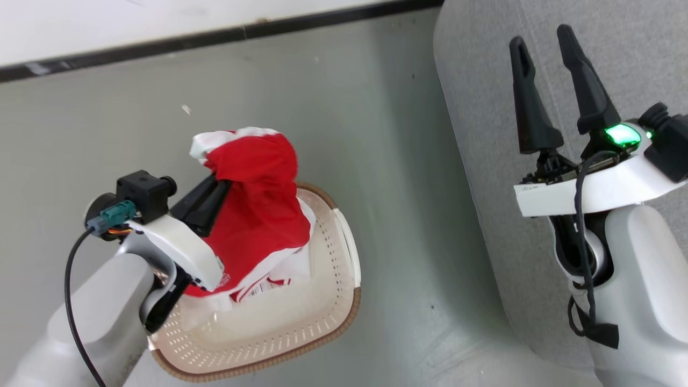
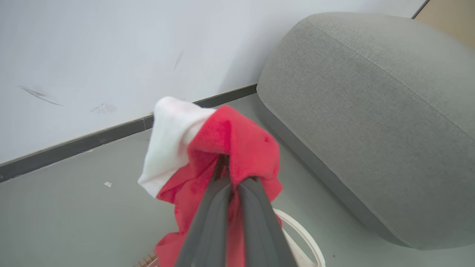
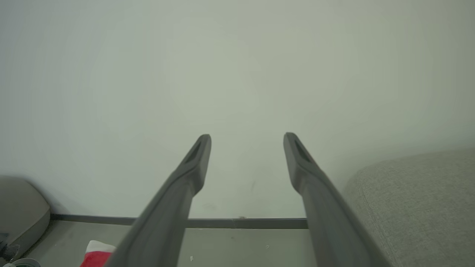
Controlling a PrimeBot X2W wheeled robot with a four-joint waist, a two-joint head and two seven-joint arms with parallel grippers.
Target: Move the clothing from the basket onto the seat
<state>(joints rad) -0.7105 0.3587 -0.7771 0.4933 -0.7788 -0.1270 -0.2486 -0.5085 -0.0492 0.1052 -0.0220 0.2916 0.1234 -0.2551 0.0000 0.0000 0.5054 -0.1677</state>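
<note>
Left gripper (image 1: 210,194), at the lower left of the head view, has its two dark fingers pressed together on the clothing (image 1: 258,204), a red garment with a white panel at its top. The cloth is lifted in a peak above the basket (image 1: 301,344), and its lower folds trail down inside. Red fabric with thin white stripes lies bunched on the basket's floor beneath; whether that is a second piece cannot be told. The basket stands on the grey floor (image 1: 387,161), its brown rim curving toward the right. Behind it a dark baseboard (image 1: 215,35) runs along the foot of the white wall (image 1: 107,21), well apart from the rim. A bare strip of floor separates the basket's right edge from the seat (image 1: 484,161), whose rounded grey-green corner and stitched seam show in the left wrist view. Above the seat's surface the right gripper (image 1: 542,35) hangs with its fingers spread apart, holding nothing.
</note>
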